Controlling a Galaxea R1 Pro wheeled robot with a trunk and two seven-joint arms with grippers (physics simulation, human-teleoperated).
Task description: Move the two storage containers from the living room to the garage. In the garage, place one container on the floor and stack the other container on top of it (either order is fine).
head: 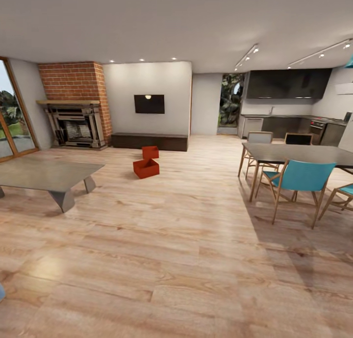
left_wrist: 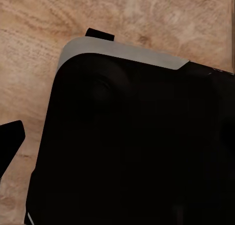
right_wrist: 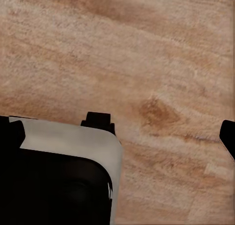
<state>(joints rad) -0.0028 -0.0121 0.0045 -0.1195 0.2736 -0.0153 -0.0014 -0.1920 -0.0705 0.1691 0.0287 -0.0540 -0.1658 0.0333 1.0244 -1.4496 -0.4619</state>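
The two storage containers stand on the living room's light wood floor, well ahead of me in the head view. The nearer orange-red bin (head: 145,168) is open at the top. The second container (head: 150,152) sits just behind it, close to the low dark TV bench (head: 149,142). My left gripper (left_wrist: 117,137) hangs over my own black base, one dark fingertip (left_wrist: 11,141) showing at the picture's edge. My right gripper (right_wrist: 120,134) is open over bare planks, its fingertip (right_wrist: 228,137) far out to the side. Neither gripper holds anything.
A grey coffee table (head: 49,173) stands at the left. At the right are a dining table (head: 304,154) and teal chairs (head: 299,176). Brick fireplace (head: 76,124), wall TV (head: 149,104) and patio doors (head: 12,127) line the back and left. A wide strip of wood floor leads to the bins.
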